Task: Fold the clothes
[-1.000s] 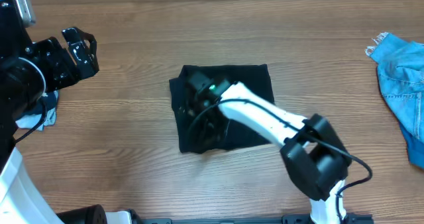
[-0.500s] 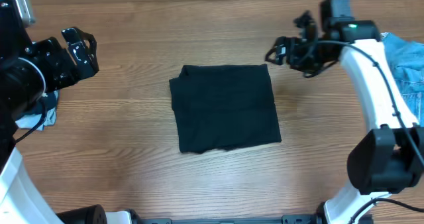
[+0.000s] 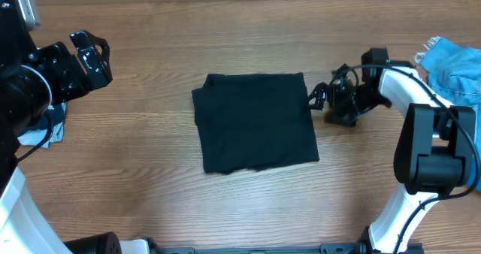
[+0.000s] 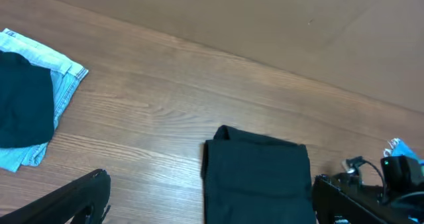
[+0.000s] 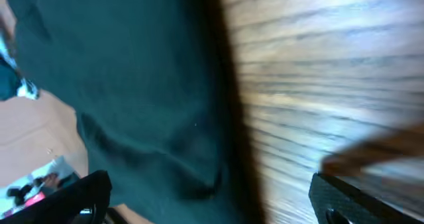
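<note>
The clothes [image 3: 255, 122] are lying folded square, and the 2 arms are wide-jawed and empty: right gripper [image 3: 317, 102] moving just beside them, left gripper [image 3: 92, 52] idling well apart.

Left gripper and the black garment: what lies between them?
Nothing: the overhead view shows only bare wood tabletop between the left gripper and the black garment.

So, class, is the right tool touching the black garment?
Cannot tell: overhead, the right tool sits at the right edge of the black garment; the wrist view is blurred.

White arm links [image 3: 397, 81], black joints [image 3: 428, 145] and black fingers [image 4: 73, 201].
</note>
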`<action>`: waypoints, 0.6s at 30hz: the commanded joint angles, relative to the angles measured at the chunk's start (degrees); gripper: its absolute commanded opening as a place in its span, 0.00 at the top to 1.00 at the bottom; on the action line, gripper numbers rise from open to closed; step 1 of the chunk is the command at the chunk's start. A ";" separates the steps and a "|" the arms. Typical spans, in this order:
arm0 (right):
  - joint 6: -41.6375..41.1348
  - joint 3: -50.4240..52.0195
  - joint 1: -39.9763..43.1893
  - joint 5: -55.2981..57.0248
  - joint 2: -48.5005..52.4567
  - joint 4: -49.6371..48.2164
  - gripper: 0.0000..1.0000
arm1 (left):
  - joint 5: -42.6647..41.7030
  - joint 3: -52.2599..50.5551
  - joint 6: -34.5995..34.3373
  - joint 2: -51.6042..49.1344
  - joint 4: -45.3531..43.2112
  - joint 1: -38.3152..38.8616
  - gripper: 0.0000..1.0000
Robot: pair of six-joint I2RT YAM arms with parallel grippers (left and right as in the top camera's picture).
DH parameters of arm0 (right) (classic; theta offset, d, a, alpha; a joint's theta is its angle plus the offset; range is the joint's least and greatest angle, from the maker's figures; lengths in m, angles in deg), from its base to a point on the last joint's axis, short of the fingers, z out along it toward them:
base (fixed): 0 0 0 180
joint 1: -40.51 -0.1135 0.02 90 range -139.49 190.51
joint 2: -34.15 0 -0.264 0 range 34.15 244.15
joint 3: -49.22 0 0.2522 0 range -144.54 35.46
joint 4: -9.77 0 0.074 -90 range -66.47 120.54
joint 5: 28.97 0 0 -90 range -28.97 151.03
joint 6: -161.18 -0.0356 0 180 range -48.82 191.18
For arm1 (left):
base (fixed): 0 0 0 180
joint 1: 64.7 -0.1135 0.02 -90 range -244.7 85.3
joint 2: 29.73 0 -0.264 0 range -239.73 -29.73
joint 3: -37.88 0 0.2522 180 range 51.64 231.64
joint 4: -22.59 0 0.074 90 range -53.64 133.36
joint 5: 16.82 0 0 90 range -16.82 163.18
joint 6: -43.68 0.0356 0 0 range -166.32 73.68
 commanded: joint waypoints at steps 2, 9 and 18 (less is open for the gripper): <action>1.44 3.72 -0.66 -5.86 0.26 -3.30 0.01 | -0.46 0.17 0.70 -0.02 -0.09 0.15 0.00; 1.44 7.06 -3.19 -10.10 0.37 -6.95 0.05 | -0.46 0.17 0.70 -0.02 -0.09 0.15 0.00; 1.18 7.04 -4.74 -11.63 0.37 -10.51 0.62 | -0.46 0.17 0.70 -0.02 -0.09 0.15 0.00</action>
